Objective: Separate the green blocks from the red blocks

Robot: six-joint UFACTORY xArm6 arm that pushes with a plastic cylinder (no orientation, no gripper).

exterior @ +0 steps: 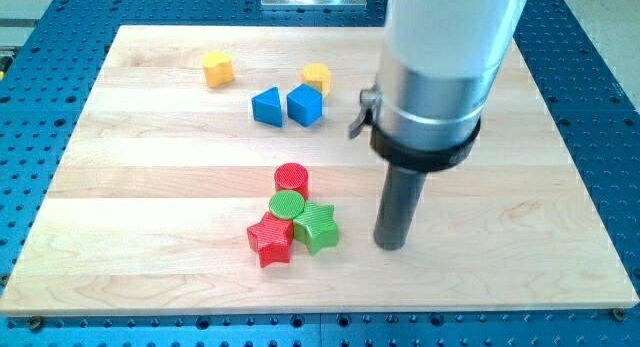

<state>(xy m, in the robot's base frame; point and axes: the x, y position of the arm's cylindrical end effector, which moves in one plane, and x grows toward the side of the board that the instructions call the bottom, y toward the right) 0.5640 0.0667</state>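
A red cylinder [292, 176], a green cylinder [287, 205], a green star [317, 226] and a red star [269, 240] sit packed together in the board's lower middle. The green cylinder touches the red cylinder above it and both stars below it. The two stars touch each other. My tip [390, 246] rests on the board to the right of the cluster, a short gap from the green star and touching no block.
A blue triangle [266, 106] and a blue cube [305, 105] sit side by side near the view's top middle. A yellow block [317, 77] sits just behind the cube. A yellow heart-like block [217, 68] lies at the top left. The wooden board [150, 207] sits on a perforated blue table.
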